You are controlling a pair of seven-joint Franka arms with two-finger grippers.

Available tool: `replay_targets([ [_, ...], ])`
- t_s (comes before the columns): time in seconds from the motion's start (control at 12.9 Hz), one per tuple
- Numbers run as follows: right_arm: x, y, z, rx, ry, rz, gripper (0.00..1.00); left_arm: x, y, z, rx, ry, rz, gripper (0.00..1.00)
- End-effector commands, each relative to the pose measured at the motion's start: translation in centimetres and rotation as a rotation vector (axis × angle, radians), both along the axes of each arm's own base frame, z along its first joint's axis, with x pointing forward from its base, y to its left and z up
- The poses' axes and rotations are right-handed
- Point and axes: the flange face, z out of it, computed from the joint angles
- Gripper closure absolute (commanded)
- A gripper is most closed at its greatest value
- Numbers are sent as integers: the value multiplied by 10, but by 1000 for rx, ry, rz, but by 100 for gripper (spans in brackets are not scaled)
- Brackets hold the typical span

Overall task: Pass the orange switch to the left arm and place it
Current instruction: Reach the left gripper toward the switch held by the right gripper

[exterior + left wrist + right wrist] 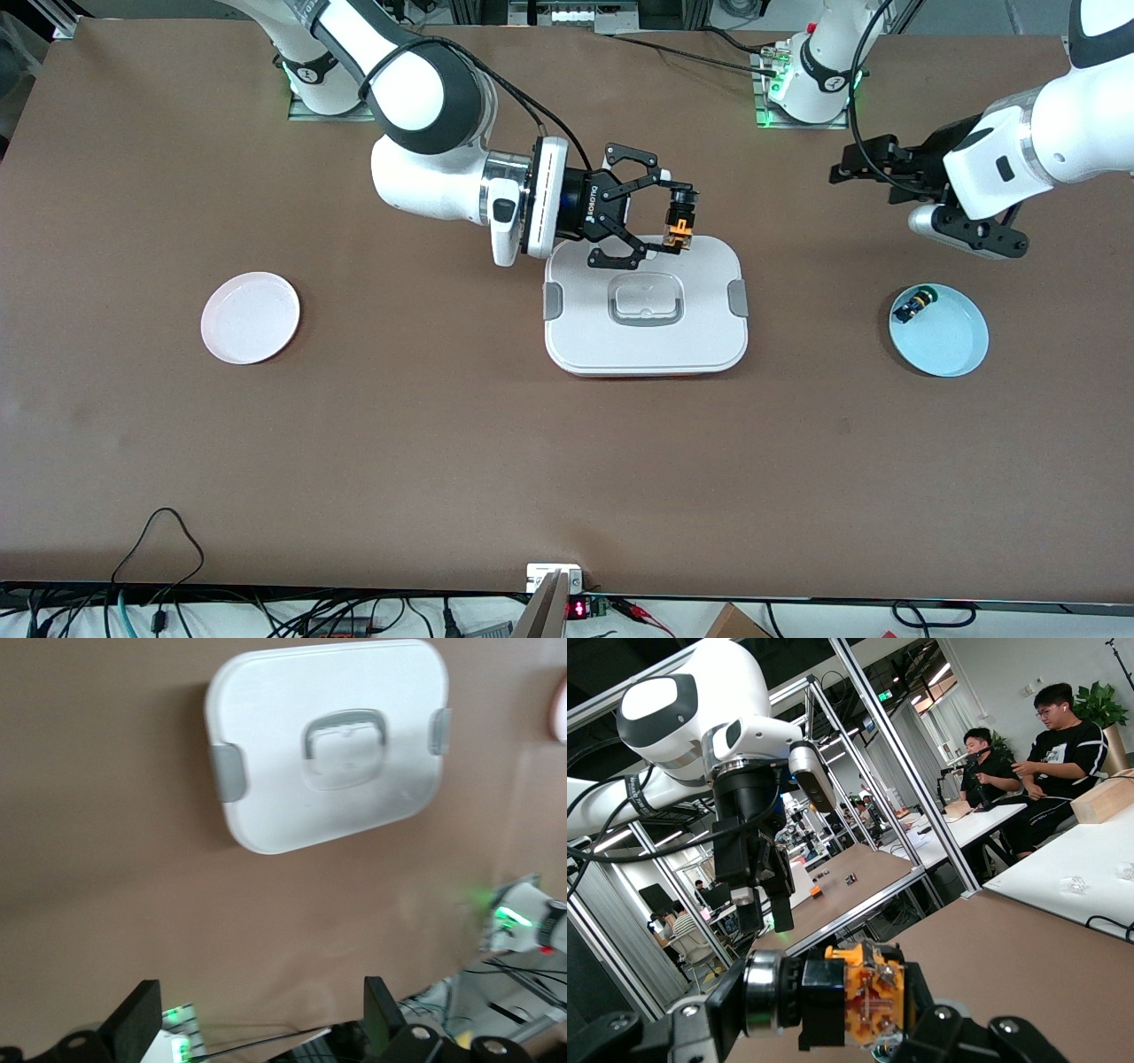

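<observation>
My right gripper [679, 220] is shut on the orange switch [680, 232], a tiny part with a black top and an orange body. It hangs in the air over the edge of the box [647, 346] that faces the robots' bases. The right wrist view shows the orange switch [866, 997] clamped crosswise in the right gripper [831, 1005]. Farther off in that view, the left gripper [765, 914] hangs. The left gripper [849, 164] stands open and holds nothing, above bare table between the box and the blue plate. Its wrist view has the box [292, 806] past the open left gripper [259, 1014].
A pale pink plate [251, 317] lies toward the right arm's end of the table. A light blue plate [952, 341] lies toward the left arm's end, with a small black part [912, 306] on it. Cables run along the table's near edge.
</observation>
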Motion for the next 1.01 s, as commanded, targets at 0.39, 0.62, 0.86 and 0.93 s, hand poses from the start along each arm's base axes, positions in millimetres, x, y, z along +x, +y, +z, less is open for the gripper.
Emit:
replay_targets([
  [0.39, -6, 16, 0, 6, -27, 0, 100, 41, -21, -20, -440, 62, 293, 0],
  [0.62, -6, 16, -1, 6, -26, 0, 100, 44, -30, -31, -479, 118, 355, 0],
  [0.86, -6, 16, 1, 6, -30, 2, 100, 42, -45, -53, -501, 173, 407, 0],
  [0.93, -6, 16, 1, 5, -36, 3, 100, 39, -56, -62, -495, 179, 422, 0],
])
